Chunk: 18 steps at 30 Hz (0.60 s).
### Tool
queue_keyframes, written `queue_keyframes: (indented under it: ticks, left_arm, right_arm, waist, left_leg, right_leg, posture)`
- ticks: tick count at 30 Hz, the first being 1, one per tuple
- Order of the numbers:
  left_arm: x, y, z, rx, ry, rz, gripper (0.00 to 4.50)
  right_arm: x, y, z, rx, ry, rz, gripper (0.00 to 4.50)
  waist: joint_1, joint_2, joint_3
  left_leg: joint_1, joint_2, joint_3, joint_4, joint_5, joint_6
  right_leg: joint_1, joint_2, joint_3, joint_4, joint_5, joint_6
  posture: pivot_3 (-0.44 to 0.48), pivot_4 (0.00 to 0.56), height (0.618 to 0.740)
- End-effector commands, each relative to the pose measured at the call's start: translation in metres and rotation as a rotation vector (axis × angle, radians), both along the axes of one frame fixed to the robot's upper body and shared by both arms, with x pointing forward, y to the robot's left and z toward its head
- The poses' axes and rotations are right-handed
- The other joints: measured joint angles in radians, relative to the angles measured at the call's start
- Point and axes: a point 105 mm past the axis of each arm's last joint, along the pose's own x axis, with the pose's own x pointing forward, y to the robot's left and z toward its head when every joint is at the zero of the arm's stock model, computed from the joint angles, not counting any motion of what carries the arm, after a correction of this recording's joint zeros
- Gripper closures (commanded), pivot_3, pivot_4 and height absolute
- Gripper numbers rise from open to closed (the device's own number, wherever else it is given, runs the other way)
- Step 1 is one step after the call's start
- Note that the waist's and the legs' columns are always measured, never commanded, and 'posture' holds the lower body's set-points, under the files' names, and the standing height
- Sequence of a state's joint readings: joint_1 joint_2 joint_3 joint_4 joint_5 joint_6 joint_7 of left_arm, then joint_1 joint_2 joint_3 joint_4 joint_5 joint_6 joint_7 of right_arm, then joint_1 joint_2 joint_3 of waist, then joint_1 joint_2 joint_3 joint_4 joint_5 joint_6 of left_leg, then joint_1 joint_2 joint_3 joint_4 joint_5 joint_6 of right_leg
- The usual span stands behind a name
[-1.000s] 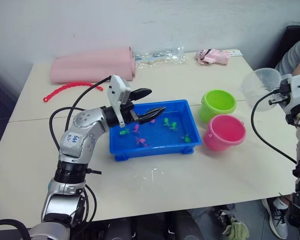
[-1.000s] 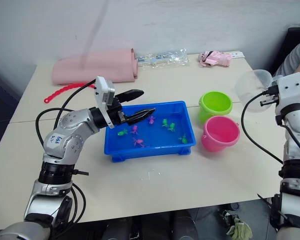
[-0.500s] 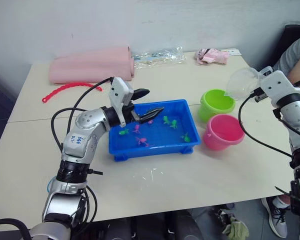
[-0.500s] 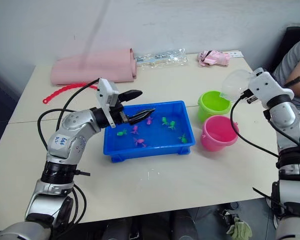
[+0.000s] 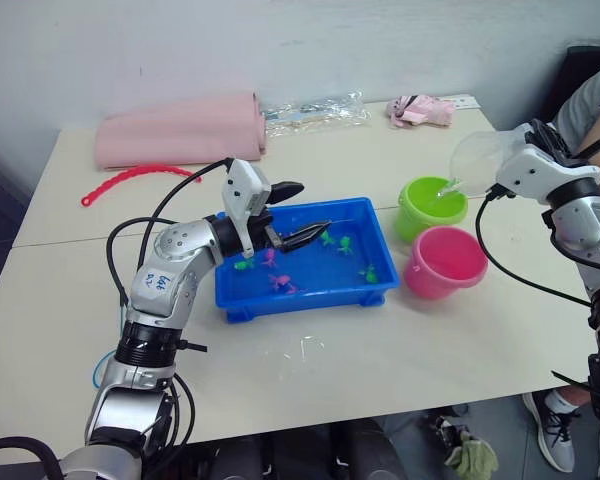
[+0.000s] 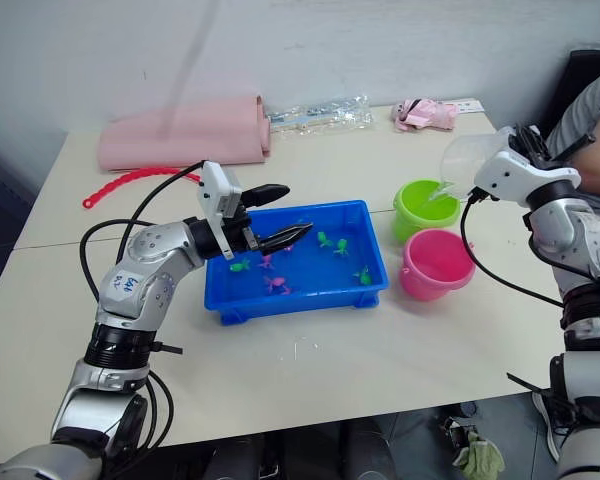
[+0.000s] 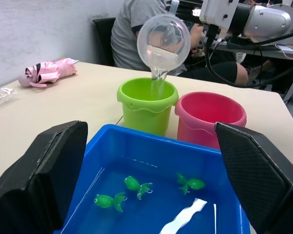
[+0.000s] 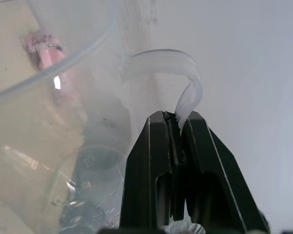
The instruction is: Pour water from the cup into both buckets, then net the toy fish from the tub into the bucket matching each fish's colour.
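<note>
pour, green bucket [image 5: 432,205] near desk's right edge | right gripper [image 8: 178,127] clamps cup [image 7: 163,42] handle, tipped over it | left gripper [image 5: 294,213] spread above tub [image 5: 305,298] | keep stream centred, then shift to pink bucket [image 5: 447,264]

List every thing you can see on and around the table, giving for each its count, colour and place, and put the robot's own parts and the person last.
cup: one, clear, tilted above the green bucket, water running out
green bucket: one, lime, right of the tub
pink bucket: one, pink, just in front of the green one
tub: one, blue, table centre, holding water
toy fish: several, green and pink, in the tub
pink roll: one, far left of table
red chain: one, in front of the roll
clear bag: one, far edge
pink bundle: one, far right
table: one, cream
left end effector: black, open, over the tub
right end effector: black, shut on the cup's handle
person: one, grey shirt, seated past the table's right end
</note>
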State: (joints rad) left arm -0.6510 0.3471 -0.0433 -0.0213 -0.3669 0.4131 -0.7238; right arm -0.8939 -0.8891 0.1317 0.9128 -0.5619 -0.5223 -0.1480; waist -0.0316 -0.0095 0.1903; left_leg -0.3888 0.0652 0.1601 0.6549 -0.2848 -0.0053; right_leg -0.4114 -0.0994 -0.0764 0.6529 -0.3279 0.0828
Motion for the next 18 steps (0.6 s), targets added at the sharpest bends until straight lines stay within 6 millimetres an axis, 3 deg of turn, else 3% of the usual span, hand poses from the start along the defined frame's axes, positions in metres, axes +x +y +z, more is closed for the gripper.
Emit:
queue_keyframes:
  ticks: [1, 18]
  left_arm:
    - [-0.006, -0.004, 0.006, -0.014, -0.032, -0.026, 0.0]
    - [-0.01, -0.007, 0.005, -0.046, -0.024, -0.043, 0.0]
  right_arm:
    - [-0.006, -0.003, 0.025, -0.046, -0.086, -0.014, 4.45]
    - [-0.004, 0.011, 0.033, -0.265, -0.122, -0.013, 4.45]
  waist:
    - [0.0, 0.0, 0.0]
    - [0.0, 0.0, 0.0]
  left_leg:
    - [0.0, 0.0, 0.0, 0.0, 0.0, 0.0]
    - [0.0, 0.0, 0.001, 0.0, 0.0, 0.0]
  right_leg:
    - [0.0, 0.0, 0.0, 0.0, 0.0, 0.0]
    - [-0.001, 0.0, 0.002, 0.001, 0.0, 0.0]
  posture:
    - [0.0, 0.15, 0.74]
    - [0.0, 0.15, 0.74]
